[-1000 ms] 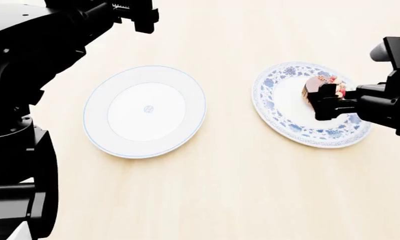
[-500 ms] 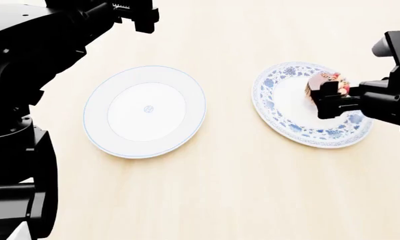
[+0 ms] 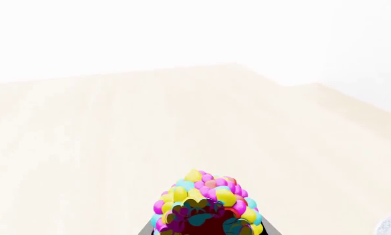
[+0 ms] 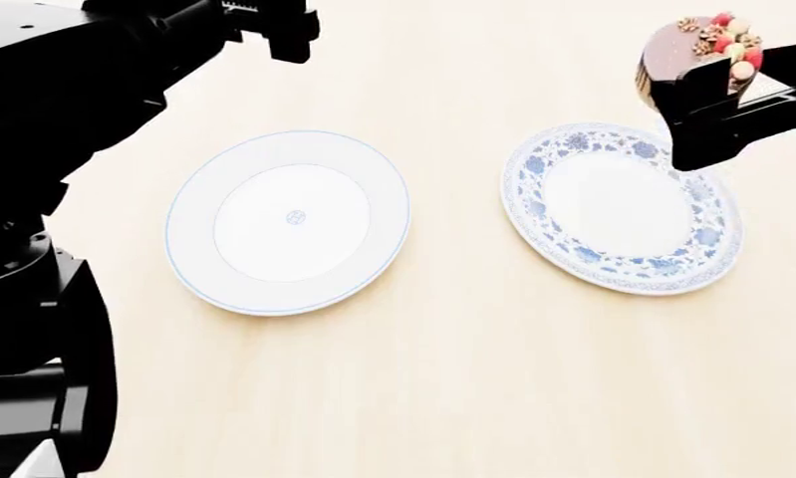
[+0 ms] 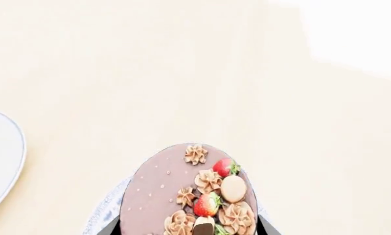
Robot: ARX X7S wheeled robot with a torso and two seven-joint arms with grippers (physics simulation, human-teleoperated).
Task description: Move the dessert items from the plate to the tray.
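My right gripper [image 4: 703, 78] is shut on the round chocolate cake [image 4: 687, 45], topped with berries and nuts, and holds it in the air beyond the far rim of the blue-patterned plate [image 4: 621, 206], which is bare. In the right wrist view the cake [image 5: 182, 191] fills the space between the jaws of my right gripper [image 5: 187, 231]. My left gripper [image 4: 289, 30] is raised at the far left. In the left wrist view the left gripper [image 3: 205, 232] is shut on the candy-bead ball [image 3: 205, 200]. The ball is hidden in the head view. The tray is out of view.
A plain white plate with a thin blue rim [image 4: 287, 221] lies on the pale wooden table [image 4: 477, 378], left of the patterned plate. Its edge shows in the right wrist view [image 5: 3, 166]. My left arm's black links fill the head view's left side.
My right gripper has lifted the chocolate cake off the blue-patterned plate and carried it up and away from me. The plate is now bare. The left arm has barely moved.
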